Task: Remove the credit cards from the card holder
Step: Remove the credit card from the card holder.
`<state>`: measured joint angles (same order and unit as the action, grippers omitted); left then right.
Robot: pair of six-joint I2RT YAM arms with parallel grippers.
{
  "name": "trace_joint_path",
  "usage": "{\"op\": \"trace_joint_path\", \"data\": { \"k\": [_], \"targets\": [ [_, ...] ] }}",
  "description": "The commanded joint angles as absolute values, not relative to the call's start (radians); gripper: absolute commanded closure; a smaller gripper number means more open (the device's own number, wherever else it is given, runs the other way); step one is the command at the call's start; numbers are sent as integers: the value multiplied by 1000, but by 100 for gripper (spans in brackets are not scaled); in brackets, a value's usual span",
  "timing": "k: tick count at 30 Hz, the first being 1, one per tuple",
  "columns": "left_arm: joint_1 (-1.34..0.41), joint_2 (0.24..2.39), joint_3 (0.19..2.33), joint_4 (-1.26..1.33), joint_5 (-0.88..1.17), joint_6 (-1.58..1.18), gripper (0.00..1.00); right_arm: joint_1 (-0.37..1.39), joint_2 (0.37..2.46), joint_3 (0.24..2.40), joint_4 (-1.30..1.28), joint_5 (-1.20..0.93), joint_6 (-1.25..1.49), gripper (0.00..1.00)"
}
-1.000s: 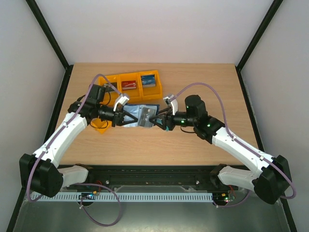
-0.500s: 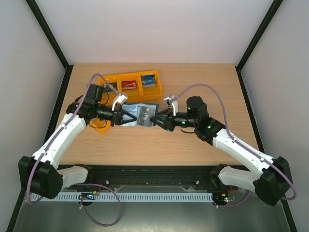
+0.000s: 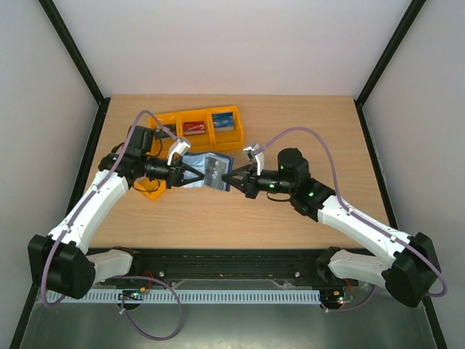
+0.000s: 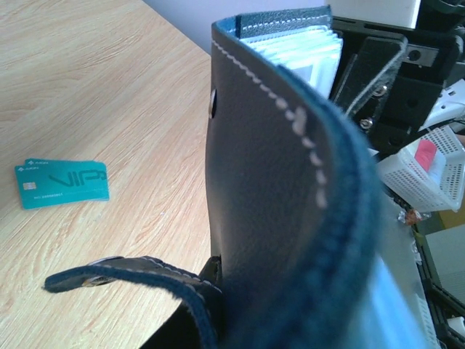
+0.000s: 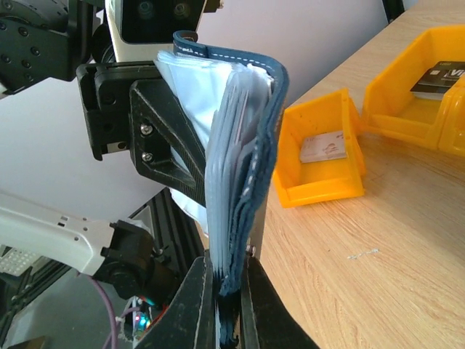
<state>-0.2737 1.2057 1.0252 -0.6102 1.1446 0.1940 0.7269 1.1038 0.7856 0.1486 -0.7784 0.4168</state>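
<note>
Wooden table, white walls; left pincer and right pincer each clamped on card holder.

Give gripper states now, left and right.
Left gripper: closed, holding the card holder by one cover.
Right gripper: closed, pinching the card holder's opposite edge.

White-shelled arms with black joints, trailing purple cables.

Card holder: one. Teal cards: two. Orange bins: four.
</note>
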Motion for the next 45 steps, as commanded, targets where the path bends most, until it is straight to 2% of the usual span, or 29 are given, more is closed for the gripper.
{"op": "trace_joint_path", "data": {
  "k": [1, 7, 20, 23, 25, 26, 29, 33, 37, 42, 45],
  "targets": [
    [-298, 1214, 1018, -617, 1202, 216, 98, 776, 1131, 788, 303, -657, 426, 96],
    [-302, 1216, 1018, -621, 1202, 223, 98, 796, 1181, 804, 339, -618, 455, 89],
    [-302, 1210, 1022, -636, 1220, 243, 98, 816, 1256, 840, 314, -527, 473, 84],
    [-302, 1207, 1020, -636, 1209, 242, 98, 820, 1259, 840, 318, -539, 479, 97],
    [-303, 1205, 1016, -623, 1190, 234, 98, 821, 1257, 840, 323, -548, 484, 98],
    [-302, 1204, 1011, -610, 1175, 224, 93, 823, 1256, 841, 324, -549, 486, 98],
    [-304, 1206, 1001, -585, 1136, 199, 58, 831, 1254, 843, 339, -560, 495, 98],
    [-303, 1204, 995, -571, 1126, 184, 34, 848, 1262, 854, 359, -599, 501, 98],
    [-304, 1202, 987, -562, 1123, 185, 25, 851, 1269, 859, 389, -632, 521, 98],
    [-305, 1204, 969, -528, 1051, 158, 23, 853, 1268, 841, 497, -722, 574, 98],
    [-306, 1201, 965, -512, 993, 150, 18, 853, 1252, 832, 527, -732, 598, 98]
  ]
}}
